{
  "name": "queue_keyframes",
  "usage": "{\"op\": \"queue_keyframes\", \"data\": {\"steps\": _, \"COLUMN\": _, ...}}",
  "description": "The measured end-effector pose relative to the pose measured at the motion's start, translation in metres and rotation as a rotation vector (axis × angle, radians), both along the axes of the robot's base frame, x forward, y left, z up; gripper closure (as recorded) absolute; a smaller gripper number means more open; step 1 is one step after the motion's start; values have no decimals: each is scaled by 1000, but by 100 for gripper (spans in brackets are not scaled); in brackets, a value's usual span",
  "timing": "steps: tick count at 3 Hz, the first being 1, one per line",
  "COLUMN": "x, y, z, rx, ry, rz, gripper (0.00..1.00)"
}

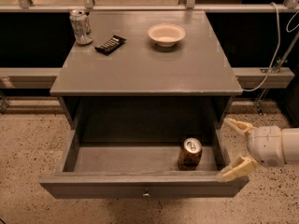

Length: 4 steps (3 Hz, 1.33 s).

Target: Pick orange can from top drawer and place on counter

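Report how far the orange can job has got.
Done: the top drawer stands open, exposing the orange can upright near its front right. In hand: the gripper, open and empty, hangs outside the drawer's right wall beside the can. Left: grasp, lift, and set it on the counter.

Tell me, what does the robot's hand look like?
The gripper, at the right edge beside the top drawer, has two tapered cream-yellow jaws on a rounded white wrist. No cables or markings show on it.
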<state>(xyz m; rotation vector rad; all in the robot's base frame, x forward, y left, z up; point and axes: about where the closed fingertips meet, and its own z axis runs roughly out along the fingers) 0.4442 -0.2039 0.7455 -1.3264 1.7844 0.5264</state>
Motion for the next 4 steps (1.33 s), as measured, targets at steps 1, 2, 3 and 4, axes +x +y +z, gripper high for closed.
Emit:
{"op": "queue_keyframes", "data": {"steps": 1, "x": 0, "y": 1, "z": 0, "rx": -10, "ry": 0, "rz": 6, "gripper": 0}}
{"op": "queue_keyframes", "data": {"steps": 2, "x": 7, "y": 11, "z": -1, "rx": 21, "ry": -26, "rz": -12, "gripper": 0}}
{"op": "queue_keyframes", "data": {"steps": 3, "x": 21, "y": 31, "z": -8, "rx": 57, "ry": -56, "rz": -11, "gripper": 12}}
{"op": "queue_keyframes", "data": {"steps": 4, "x": 35, "y": 39, "z": -25, "rx": 45, "ry": -55, "rz": -36, "gripper": 16}}
